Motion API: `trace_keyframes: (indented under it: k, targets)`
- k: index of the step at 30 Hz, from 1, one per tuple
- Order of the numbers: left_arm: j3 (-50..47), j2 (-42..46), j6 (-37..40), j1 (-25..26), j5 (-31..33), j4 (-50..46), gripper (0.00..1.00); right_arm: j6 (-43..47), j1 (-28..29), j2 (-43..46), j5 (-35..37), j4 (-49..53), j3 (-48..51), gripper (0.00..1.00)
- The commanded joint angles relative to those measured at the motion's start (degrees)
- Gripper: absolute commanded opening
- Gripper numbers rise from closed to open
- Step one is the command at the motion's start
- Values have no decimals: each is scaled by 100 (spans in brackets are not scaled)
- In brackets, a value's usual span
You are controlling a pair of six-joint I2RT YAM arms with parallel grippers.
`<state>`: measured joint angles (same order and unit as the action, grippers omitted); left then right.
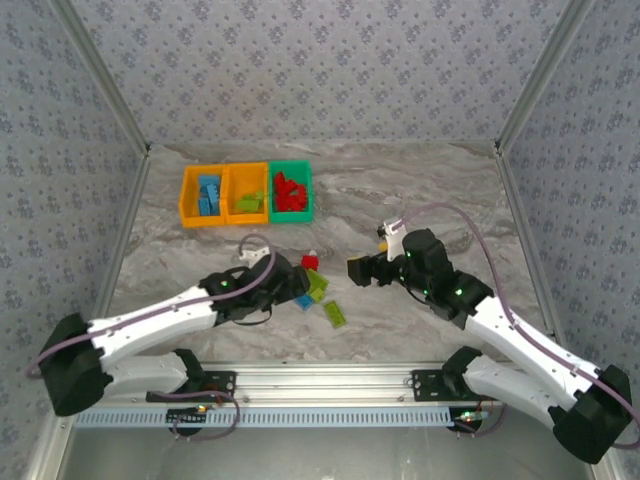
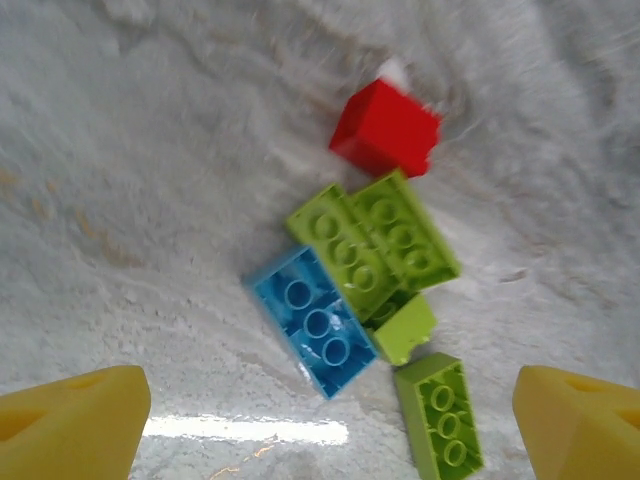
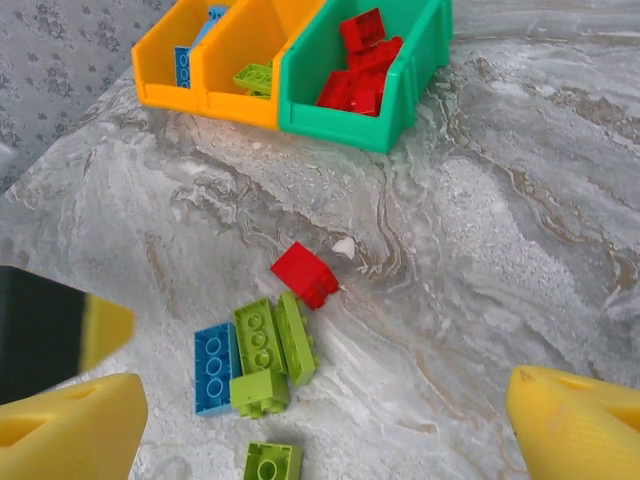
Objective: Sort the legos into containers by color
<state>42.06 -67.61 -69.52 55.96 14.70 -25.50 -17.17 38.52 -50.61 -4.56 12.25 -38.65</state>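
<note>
**Containers**: three open bins joined in a row, standing at about 11 o'clock from the centre of the table in the top view
- Left orange bin held blue bricks.
- Middle orange bin held lime green bricks.
- Green bin, at the 3 o'clock end of the row, held red bricks.

**Loose legos**: a small cluster on the bare table at about 5 o'clock from the bins, between the two arms
- Red brick lay at the cluster's 12 o'clock edge in the left wrist view, just beside the green ones.
- Two lime green bricks lay side by side, hollow undersides showing, touching along their long sides.
- Blue brick lay studs down, touching the green pair at their 7 o'clock.
- Small green brick was tucked against the blue brick at its 3 o'clock, partly under the pair.
- Single green brick lay at 5 o'clock of the cluster, just beside it, hollow underside showing.

**Left claw**: it hung over the cluster with its yellow fingers spread wide and gripped no brick

**Right claw**: it sat at about 3 o'clock of the cluster in the top view, near it but apart, with its yellow fingers spread wide and held nothing
</note>
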Motion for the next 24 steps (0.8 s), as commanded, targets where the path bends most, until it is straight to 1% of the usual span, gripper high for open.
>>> trace_keyframes:
  k: [1, 3, 5, 10, 11, 14, 16, 21, 24]
  targets:
    - [133, -538, -924, 59, -114, 332, 93, -207, -53, 113, 16, 65, 100, 95]
    - [154, -808, -936, 81, -219, 569, 93, -232, -58, 66, -8, 24, 101, 95]
    - [211, -1025, -972, 85, -166, 609, 93, -234, -73, 10, -37, -7, 78, 95]
    - [342, -1377, -776, 31, 340, 434, 90, -321, -77, -72, -46, -56, 91, 95]
    - [366, -1442, -722, 0, 315, 419, 88, -338, -77, -71, -66, -41, 99, 95]
    - [425, -1685, -626, -68, 93, 463, 77, -406, -74, -39, -63, -13, 146, 96]
    - [425, -1837, -594, -76, -12, 550, 74, -442, -82, -33, -50, -19, 180, 96]
    - [425, -2193, -495, -110, -251, 829, 69, -507, -80, -45, -113, -19, 146, 96]
    - [395, -2346, -477, -156, -362, 844, 61, -515, -71, -43, -133, 53, 89, 96]
